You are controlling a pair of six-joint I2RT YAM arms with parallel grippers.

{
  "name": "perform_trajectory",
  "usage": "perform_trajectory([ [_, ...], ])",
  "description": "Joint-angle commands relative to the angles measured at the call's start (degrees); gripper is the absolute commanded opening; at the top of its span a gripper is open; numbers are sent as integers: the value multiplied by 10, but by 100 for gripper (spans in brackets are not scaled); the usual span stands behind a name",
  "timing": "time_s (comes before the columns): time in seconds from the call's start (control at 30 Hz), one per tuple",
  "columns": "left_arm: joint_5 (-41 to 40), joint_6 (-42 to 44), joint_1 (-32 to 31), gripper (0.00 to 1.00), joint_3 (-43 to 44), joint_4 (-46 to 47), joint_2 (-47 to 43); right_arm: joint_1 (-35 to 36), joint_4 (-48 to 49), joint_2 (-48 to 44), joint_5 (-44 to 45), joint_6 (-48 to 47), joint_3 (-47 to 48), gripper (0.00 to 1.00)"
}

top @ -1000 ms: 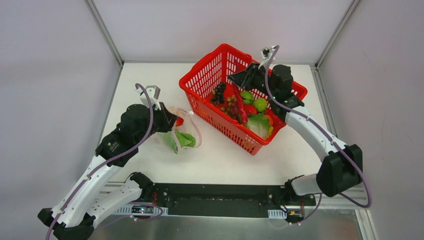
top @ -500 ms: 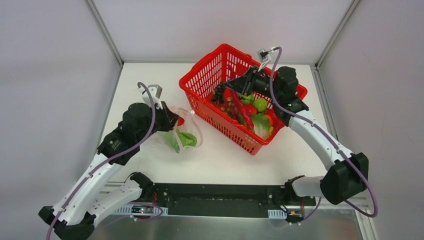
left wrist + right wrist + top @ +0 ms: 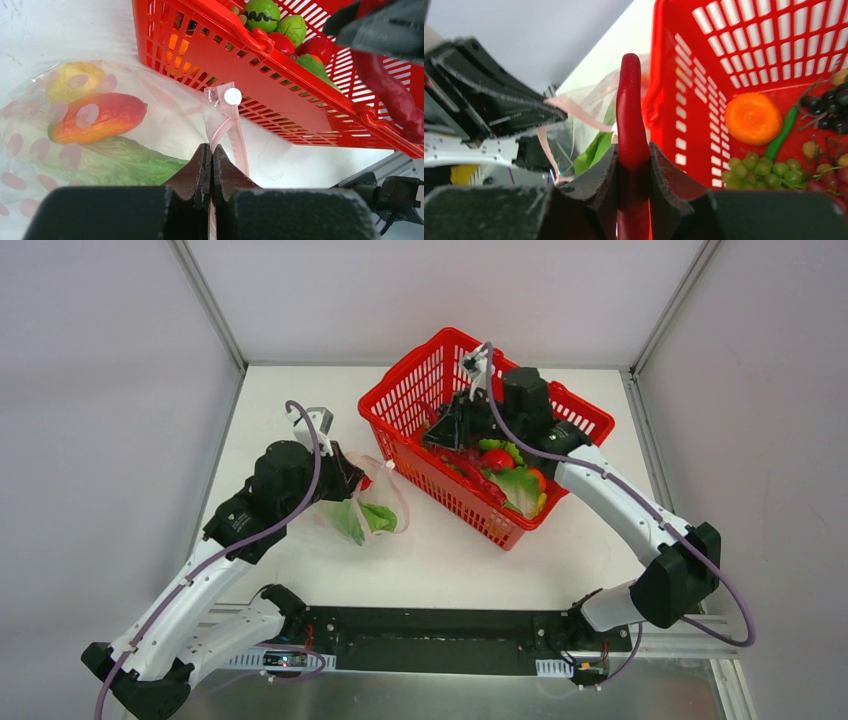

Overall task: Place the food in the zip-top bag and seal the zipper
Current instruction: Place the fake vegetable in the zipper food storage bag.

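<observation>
The clear zip-top bag [image 3: 368, 508] with pink spots lies left of the basket, its zipper [image 3: 233, 131] a pink strip at the mouth. My left gripper [image 3: 350, 478] [image 3: 210, 150] is shut on that strip. Inside the bag lie food pieces: a green leafy cabbage [image 3: 112, 162], a yellow fruit [image 3: 72, 80] and an orange-red fruit [image 3: 97, 115]. My right gripper [image 3: 445, 430] [image 3: 633, 150] is shut on a long red chili [image 3: 630, 100], held over the basket's left side near the bag mouth.
The red plastic basket [image 3: 440, 490] [image 3: 734, 60] stands at centre right, holding an orange [image 3: 753, 118], green grapes [image 3: 769, 170], dark grapes, a red fruit [image 3: 497, 459] and leafy greens [image 3: 518, 485]. Grey walls close in the table's back and sides.
My right arm has swung left across the basket, carrying the red chili toward the bag side. The left gripper has kept its hold on the zipper, barely shifting.
</observation>
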Motion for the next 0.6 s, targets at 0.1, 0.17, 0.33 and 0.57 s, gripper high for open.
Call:
perform_trajectory([
  [0.1, -13, 0, 2, 0, 17, 13, -9, 55, -99, -5, 29, -80, 82, 12],
  [0.17, -32, 3, 2, 0, 17, 3, -16, 65, -125, -6, 21, -80, 103, 12],
  [0.33, -41, 4, 2, 0, 13, 5, -25, 108, -173, 3, -26, -102, 100, 11],
  [0.57, -6, 2, 2, 0, 17, 18, -6, 171, -212, 40, -22, -109, 71, 11],
])
